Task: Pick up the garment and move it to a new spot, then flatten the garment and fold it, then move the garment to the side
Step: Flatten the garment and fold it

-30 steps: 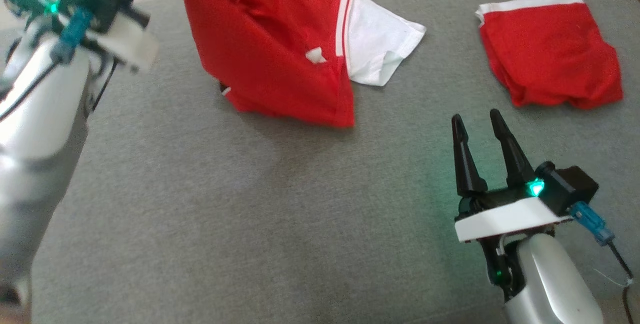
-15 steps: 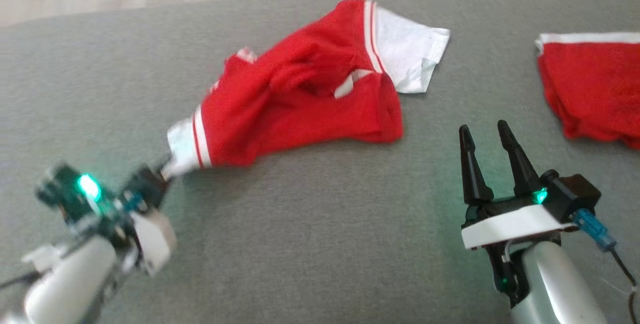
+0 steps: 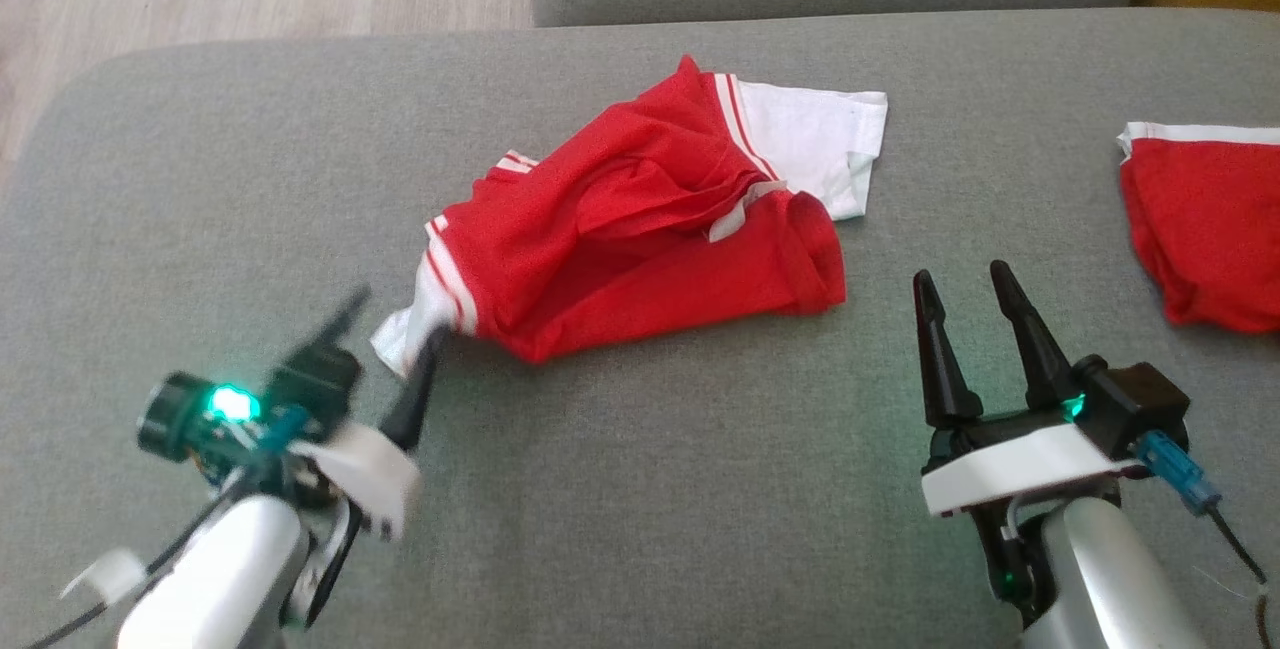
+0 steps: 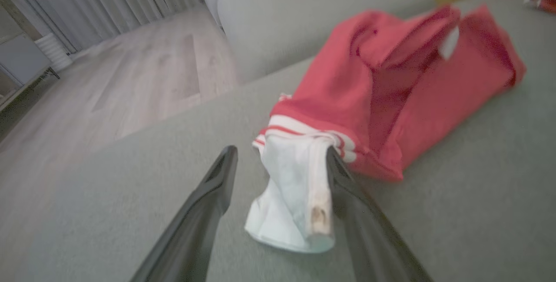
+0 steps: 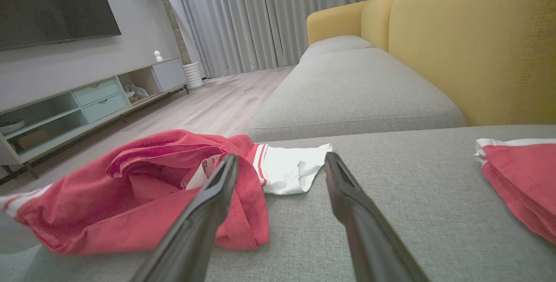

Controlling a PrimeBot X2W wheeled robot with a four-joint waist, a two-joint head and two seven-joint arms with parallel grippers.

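Item: shirt (image 3: 640,249), crumpled heap, middle of cushion (image 3: 640,519); white sleeve (image 4: 291,186) between spread jaws of left gripper (image 3: 395,319), touching one finger. Also: right gripper (image 3: 960,276), jaws wide, empty, near hem. Risks for you: sleeve catches finger on pull-back, drags shirt; bunched folds resist flattening

The right gripper (image 3: 960,274) has two long tapering black fingers (image 3: 940,359), a white plate (image 3: 1010,459), green light (image 3: 1075,407), blue plug (image 3: 1180,474) with thin black cable (image 3: 1235,534), glossy silver forearm (image 3: 1110,579); the blurred left gripper (image 3: 395,317) seemingly matches.
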